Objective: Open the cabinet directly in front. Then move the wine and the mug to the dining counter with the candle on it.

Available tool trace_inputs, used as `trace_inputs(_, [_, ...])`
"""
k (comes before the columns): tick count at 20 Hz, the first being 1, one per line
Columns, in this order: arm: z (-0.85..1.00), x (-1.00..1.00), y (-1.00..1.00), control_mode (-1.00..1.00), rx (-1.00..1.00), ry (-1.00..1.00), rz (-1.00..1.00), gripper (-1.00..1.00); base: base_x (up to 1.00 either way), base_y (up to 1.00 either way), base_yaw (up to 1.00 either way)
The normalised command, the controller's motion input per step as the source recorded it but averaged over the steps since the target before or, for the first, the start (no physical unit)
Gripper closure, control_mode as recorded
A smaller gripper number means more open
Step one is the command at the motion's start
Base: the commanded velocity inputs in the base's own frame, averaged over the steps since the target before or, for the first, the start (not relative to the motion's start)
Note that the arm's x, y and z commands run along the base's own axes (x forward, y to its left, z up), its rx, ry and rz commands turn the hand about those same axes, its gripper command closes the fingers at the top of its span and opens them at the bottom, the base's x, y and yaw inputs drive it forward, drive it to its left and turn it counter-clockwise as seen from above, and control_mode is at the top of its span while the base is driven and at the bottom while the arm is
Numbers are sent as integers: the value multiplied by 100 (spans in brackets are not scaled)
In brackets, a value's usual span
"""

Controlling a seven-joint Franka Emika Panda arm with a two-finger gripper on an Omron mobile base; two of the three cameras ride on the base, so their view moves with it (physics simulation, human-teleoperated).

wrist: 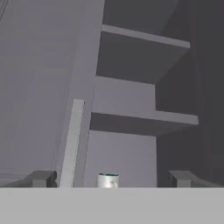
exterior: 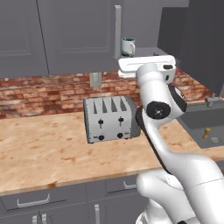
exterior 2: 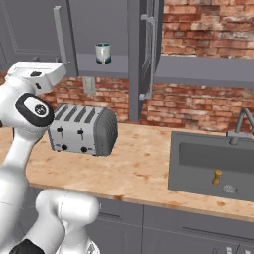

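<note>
Hand view is showing the released claw (wrist: pixel 110 178) aiming at the mug (wrist: pixel 107 180) on the open cabinet (wrist: pixel 131 118) shelf, probably preparing to take it.

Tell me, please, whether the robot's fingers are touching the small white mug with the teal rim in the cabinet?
Apart. In the hand view the open fingers stand wide on either side of the small white mug with the teal rim, with grey shelf visible between each and the mug.
</note>
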Motion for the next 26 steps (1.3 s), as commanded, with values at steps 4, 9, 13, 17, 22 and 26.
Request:
trace_inputs(4, [17, 12, 65, -100, 4, 20, -1, -100, 0, 0, 0])
trace_inputs(9, [0, 2, 14, -100, 3, 6, 0, -100, 0, 0, 0])
trace_inputs(13, [-13, 11, 25, -100, 12, 18, 0, -100, 0, 0, 0])
trace_inputs(17, [0, 24, 1, -100, 6, 13, 4, -100, 0, 0, 0])
trace_inputs(22, [0, 15, 0, -100, 9, 10, 15, -100, 0, 0, 0])
trace_inputs(26, [0, 0, 0, -100, 2, 1, 8, -100, 0, 0, 0])
